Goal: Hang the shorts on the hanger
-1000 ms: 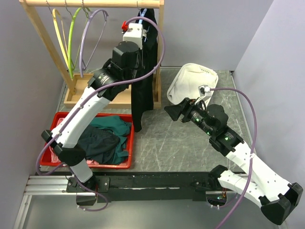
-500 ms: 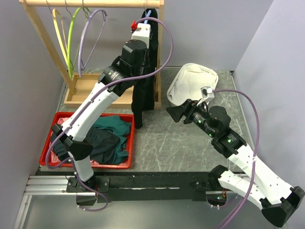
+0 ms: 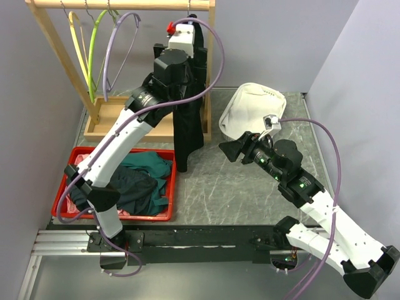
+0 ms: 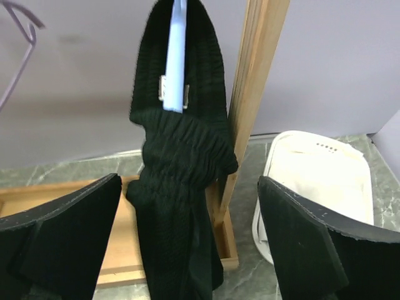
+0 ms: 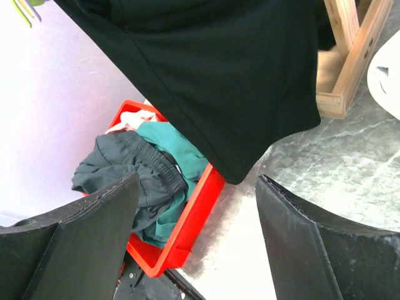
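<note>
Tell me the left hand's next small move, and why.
Probably ease the left hand straight back from the wooden rack. The limp black fabric shorts drape over the thin light blue plastic hanger, and the open fingers flank them without touching.

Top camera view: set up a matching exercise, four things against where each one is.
1. shorts
2. purple hanger
3. teal garment
4. white basket

A. in the red bin
B. on the table, right of the rack
C. draped over the blue hanger
D. bare on the rack, beside the green hanger

Pairs: 1-C, 2-D, 3-A, 4-B
</note>
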Controlling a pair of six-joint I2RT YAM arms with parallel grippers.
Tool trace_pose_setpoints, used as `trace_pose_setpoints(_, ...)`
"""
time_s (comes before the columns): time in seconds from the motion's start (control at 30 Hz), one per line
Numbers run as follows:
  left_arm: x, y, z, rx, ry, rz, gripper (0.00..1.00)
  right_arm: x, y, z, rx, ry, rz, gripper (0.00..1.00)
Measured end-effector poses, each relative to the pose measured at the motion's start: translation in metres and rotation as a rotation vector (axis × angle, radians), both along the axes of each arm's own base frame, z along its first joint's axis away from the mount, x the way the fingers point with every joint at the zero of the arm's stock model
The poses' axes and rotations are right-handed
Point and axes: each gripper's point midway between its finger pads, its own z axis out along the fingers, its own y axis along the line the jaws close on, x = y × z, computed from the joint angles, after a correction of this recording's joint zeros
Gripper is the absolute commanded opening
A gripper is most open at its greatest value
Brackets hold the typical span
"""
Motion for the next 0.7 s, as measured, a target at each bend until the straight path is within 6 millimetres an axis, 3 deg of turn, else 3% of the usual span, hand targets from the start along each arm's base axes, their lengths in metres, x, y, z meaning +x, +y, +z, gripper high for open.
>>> trace_pose_setpoints(0.23, -0.03, 0.018, 0.029, -0.086, -0.032, -0.038, 0.96, -0.005, -0.006, 0.002, -0.013, -0.012, -0.009, 0.86)
trace_pose_setpoints(0.43, -0.082, 0.036, 0.042, -0.176, -0.036, -0.104, 0.97, -0.011, -0.016, 0.006, -0.015, -0.026, -0.031, 0.9)
trace_pose_setpoints(0.57, -0.128, 0.009, 0.026, -0.183, -0.002, -0.206, 0.96, -0.016, -0.025, 0.013, 0.0, -0.048, -0.054, 0.92)
trace_pose_setpoints(0.7, -0.165, -0.03, -0.028, -0.136, 0.09, -0.299, 0.96, -0.024, -0.038, 0.016, 0.023, -0.074, -0.092, 0.95)
